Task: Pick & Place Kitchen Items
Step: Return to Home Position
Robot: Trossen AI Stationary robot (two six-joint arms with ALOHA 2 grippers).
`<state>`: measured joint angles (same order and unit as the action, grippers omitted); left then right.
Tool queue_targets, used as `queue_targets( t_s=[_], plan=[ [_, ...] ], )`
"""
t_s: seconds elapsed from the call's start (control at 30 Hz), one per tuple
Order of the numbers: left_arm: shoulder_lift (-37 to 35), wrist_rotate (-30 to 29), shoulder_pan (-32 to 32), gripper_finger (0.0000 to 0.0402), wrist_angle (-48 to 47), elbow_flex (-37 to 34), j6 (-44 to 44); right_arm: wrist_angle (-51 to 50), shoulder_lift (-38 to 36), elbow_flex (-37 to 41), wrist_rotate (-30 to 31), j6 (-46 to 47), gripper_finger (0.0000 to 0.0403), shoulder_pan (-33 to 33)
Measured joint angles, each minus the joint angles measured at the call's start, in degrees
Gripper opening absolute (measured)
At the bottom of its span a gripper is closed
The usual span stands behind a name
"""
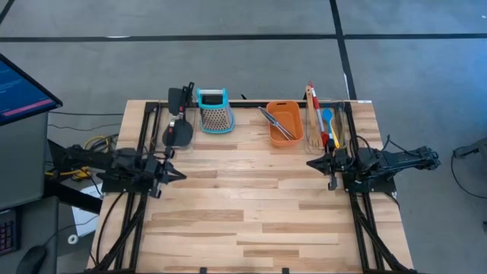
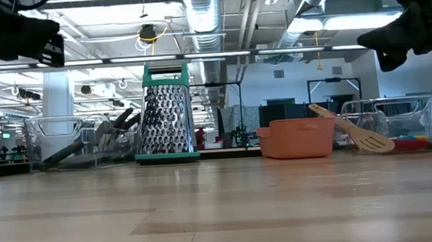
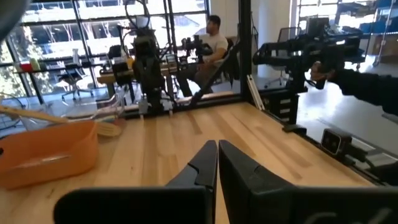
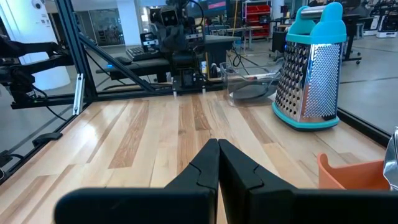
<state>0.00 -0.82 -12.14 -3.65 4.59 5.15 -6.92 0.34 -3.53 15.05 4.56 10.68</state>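
Left gripper, right gripper: both clenched, empty. Tongs in orange tub probably light, stiff, slippery metal; take hold mid-handle.

Table middle and whole 6 o'clock half: bare wood, open lane.
Far edge blocked by row:
- left clear bin at 11 o'clock
- box grater just beside it
- orange tub at 12–1 o'clock
- right clear bin at 1–2 o'clock
- wooden turner slanting toward tub

Small gap between grater and tub.
Left gripper hangs at 9 o'clock, right gripper at 3 o'clock, flanking lane.
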Motion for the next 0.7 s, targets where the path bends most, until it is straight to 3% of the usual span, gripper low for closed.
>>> queue_targets(
  t_s=[0.7],
  plan=[
    [0.3, 0.0, 0.0, 0.0002, 0.7, -0.7, -2.3, 0.0, 0.0, 0.0, 0.0, 0.0, 0.0000, 0.0]
  ],
)
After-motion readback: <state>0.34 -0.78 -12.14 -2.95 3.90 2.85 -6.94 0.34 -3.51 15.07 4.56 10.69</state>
